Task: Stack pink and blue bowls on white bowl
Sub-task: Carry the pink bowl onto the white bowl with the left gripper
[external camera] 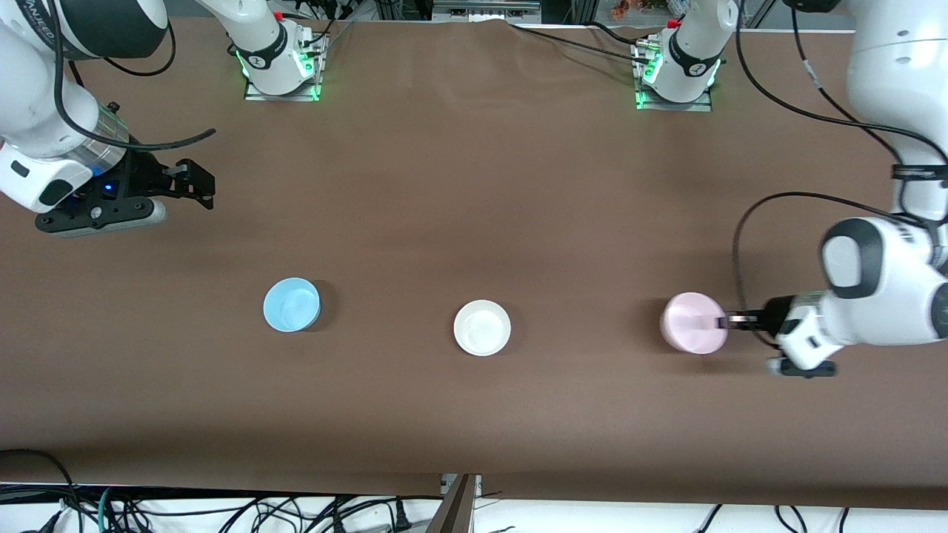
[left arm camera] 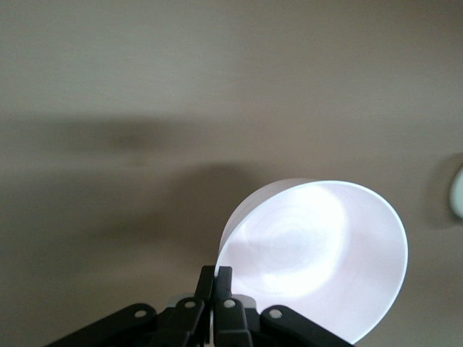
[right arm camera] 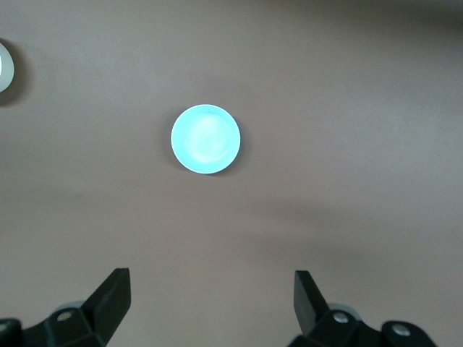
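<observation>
Three small bowls appear in a row across the middle of a brown table (external camera: pixel 474 185), in the lower half of the front view, the pink one held above the table and nearer the camera than the other two. The blue bowl (external camera: pixel 292 304) is at centre-left of the frame, the white bowl (external camera: pixel 482 327) at centre, and the pink bowl (external camera: pixel 694 323) at centre-right. Each is well apart from its neighbour.

The left arm enters from the right edge of the frame and lies low and nearly level, its wrist pointing toward the pink bowl. The left gripper (external camera: pixel 722 321) is clamped on that bowl's rim at the side toward the left arm's end of the table. In the left wrist view the two fingers (left arm camera: pixel 215 285) are pressed together over the rim, and the pink bowl (left arm camera: pixel 312 259) appears tilted, its pale inside turned toward the camera. A sliver of the white bowl (left arm camera: pixel 457 196) shows at that view's right edge.

Higher in the front view, at the left edge, the right arm waits with its wrist bent. The right gripper (external camera: pixel 200 185) hangs above bare table with its fingers spread wide, holding nothing. Its wrist view looks straight down on the blue bowl (right arm camera: pixel 205 139).
</observation>
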`<state>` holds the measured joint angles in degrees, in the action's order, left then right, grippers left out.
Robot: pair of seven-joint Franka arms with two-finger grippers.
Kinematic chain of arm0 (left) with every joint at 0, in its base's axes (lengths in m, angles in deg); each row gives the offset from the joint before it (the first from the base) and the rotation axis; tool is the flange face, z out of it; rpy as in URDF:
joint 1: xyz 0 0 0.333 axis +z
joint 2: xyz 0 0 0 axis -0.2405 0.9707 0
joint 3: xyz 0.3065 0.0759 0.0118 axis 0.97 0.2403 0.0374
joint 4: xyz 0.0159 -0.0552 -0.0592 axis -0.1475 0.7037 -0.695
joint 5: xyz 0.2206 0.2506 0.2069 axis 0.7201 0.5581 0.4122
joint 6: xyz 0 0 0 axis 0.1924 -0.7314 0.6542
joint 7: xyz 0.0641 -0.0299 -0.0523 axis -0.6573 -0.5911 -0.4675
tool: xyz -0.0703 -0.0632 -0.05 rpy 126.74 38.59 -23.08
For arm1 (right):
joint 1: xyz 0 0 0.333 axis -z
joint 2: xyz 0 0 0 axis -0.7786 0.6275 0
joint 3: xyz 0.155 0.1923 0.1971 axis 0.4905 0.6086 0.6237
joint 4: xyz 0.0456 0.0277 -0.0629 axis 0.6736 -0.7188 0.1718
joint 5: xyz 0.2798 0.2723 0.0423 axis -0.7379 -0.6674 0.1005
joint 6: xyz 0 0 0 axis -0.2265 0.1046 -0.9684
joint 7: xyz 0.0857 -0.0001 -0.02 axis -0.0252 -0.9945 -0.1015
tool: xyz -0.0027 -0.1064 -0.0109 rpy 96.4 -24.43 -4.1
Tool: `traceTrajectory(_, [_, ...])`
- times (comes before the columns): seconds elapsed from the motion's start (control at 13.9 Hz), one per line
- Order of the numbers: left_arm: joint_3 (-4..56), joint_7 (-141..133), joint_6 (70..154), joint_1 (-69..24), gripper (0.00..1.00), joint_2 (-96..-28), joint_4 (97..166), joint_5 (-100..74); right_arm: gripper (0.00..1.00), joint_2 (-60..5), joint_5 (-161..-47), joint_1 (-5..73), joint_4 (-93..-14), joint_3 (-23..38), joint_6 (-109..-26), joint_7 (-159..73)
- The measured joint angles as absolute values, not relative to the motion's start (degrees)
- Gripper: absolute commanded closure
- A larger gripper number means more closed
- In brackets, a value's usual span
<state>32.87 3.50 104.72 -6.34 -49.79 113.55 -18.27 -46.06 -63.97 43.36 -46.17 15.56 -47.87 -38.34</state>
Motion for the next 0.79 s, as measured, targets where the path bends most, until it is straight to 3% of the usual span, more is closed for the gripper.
traceTrajectory(0.22, [29.0, -6.1, 107.1, -12.1, 1.0, -49.6, 113.2, -18.3, 0.0, -46.1, -64.0, 43.4, -46.2, 15.6, -47.9, -38.3])
traceTrajectory(0.79, [28.9, -22.5, 123.5, -27.3, 1.0, -45.0, 113.1, -18.3, 0.0, -46.1, -64.0, 43.3, -46.2, 15.7, -47.9, -38.3])
